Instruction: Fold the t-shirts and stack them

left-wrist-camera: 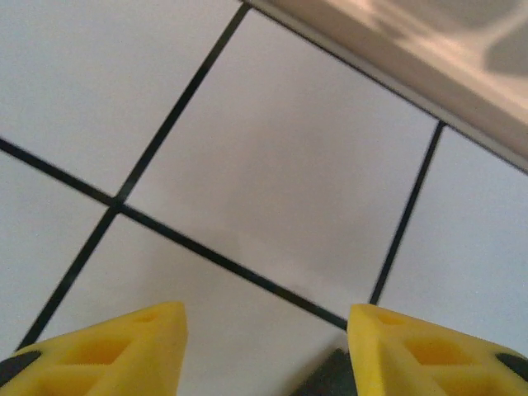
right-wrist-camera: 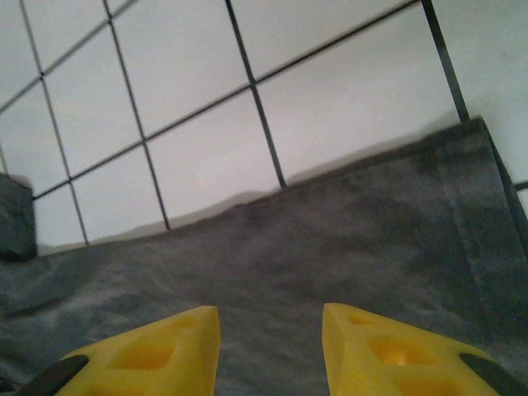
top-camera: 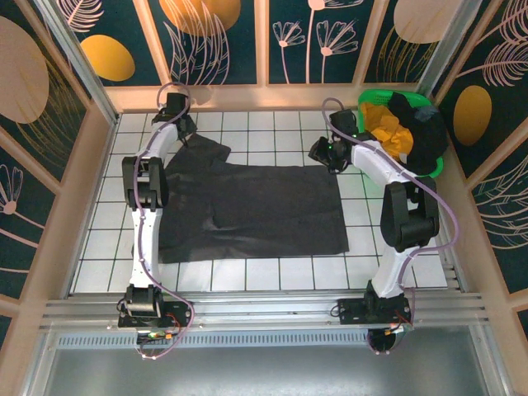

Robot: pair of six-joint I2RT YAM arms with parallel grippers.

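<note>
Left gripper — yellow fingers partly open, nothing between them but bare white tile. A dark scrap of cloth shows just below the gap. It sits at the far-left sleeve of the charcoal t-shirt, close to the wooden border.

Right gripper — fingers parted too, gripping nothing, over the shirt's far-right corner with the cloth edge just ahead. Contact with the cloth: cannot tell.

Shirt lies spread flat mid-table. Beside the right arm, a green basket holds a mustard-yellow tee and a black tee.
</note>
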